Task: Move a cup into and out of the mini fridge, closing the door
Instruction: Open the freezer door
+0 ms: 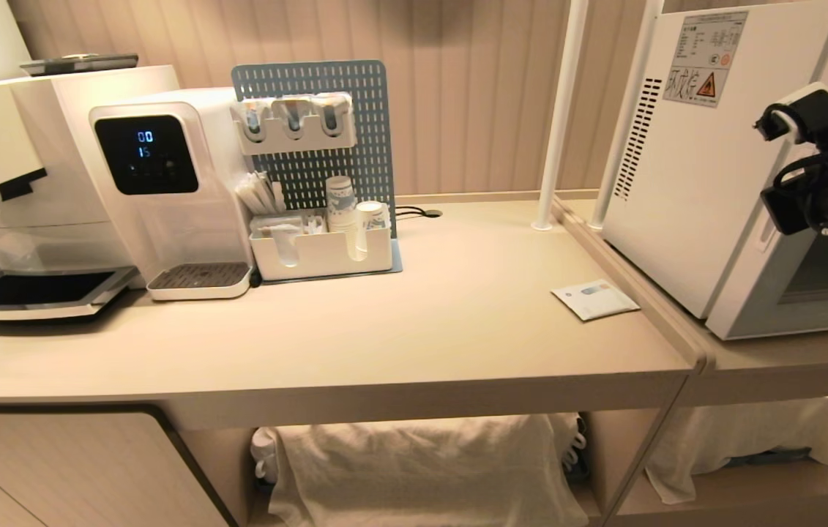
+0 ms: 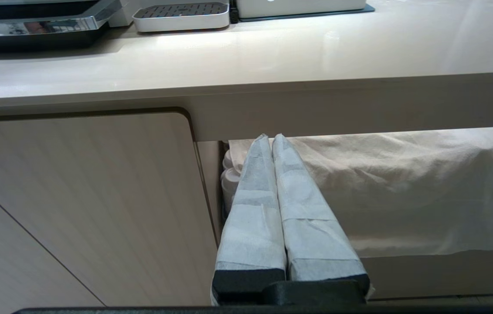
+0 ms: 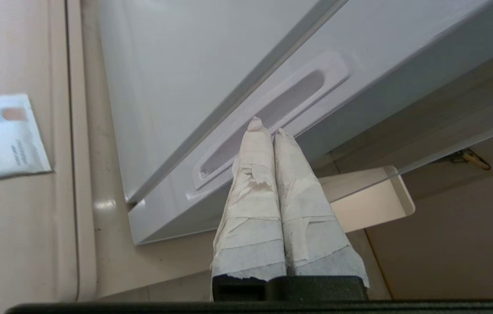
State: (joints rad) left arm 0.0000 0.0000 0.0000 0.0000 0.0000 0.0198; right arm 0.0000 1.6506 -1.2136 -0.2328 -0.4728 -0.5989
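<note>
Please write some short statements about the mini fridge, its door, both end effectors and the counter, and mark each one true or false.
1. The door of the mini fridge stands wide open. False: it looks closed.
2. The right end effector is shut, its tips at the door's recessed handle. True.
3. The left end effector holds a paper cup. False: it is shut and empty, below the counter edge.
4. A flat white packet lies on the counter beside the mini fridge. True.
5. The cup stands on the counter. True: paper cups are in the white caddy there.
</note>
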